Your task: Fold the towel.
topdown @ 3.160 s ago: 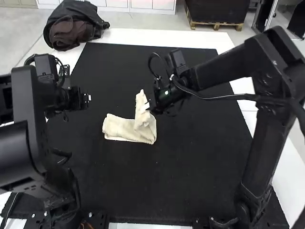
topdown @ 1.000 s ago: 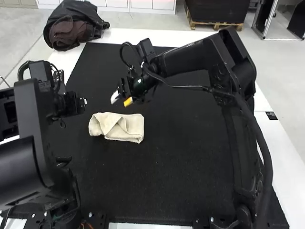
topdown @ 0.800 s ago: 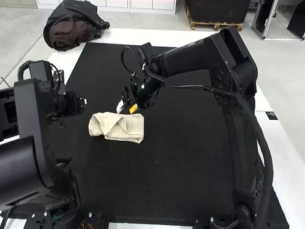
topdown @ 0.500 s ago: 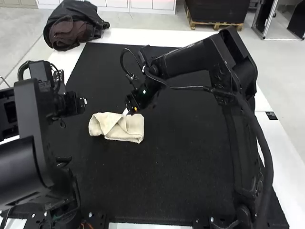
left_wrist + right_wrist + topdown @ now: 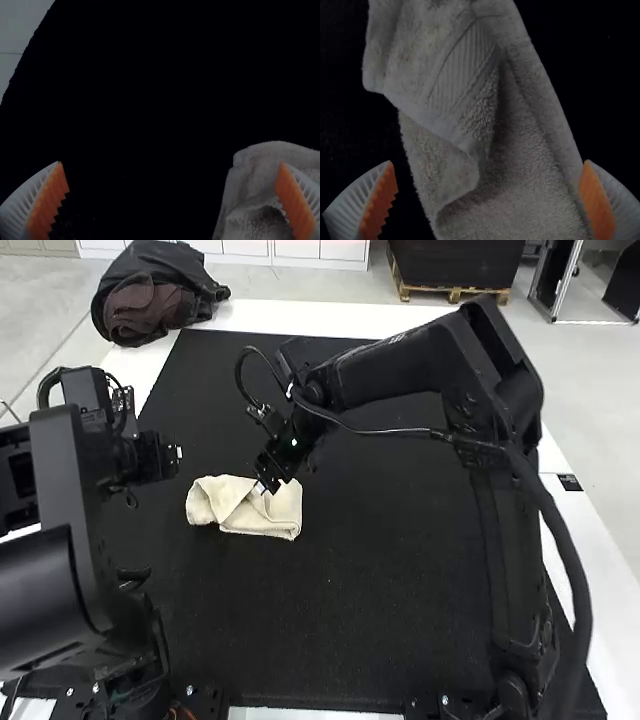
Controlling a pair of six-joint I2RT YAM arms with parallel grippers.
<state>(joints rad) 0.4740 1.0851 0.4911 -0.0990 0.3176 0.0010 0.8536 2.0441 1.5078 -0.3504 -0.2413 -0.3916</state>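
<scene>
Cream terry towel [image 5: 275, 515] lay folded and low, left of the middle of the black mat [image 5: 360, 590]. Looped pile over most of it; a smoother woven band [image 5: 465, 67], finely ribbed, slanted across the pointed flap on top. Flap edge loose, shadowed beneath, with a rounded lip in the pile beside it. The left end bulged softly; the right end sat squarer. The mat ran on around the towel, its straight edges bordered by white table [image 5: 330, 318].

Right gripper [image 5: 267, 485] was at the towel's far side, released, its orange pads [image 5: 379, 205] wide apart and nothing clenched between them (contact with the pile, I couldn't tell). Left gripper [image 5: 177, 454] hung near the towel's left end, also spread and holding nothing.
</scene>
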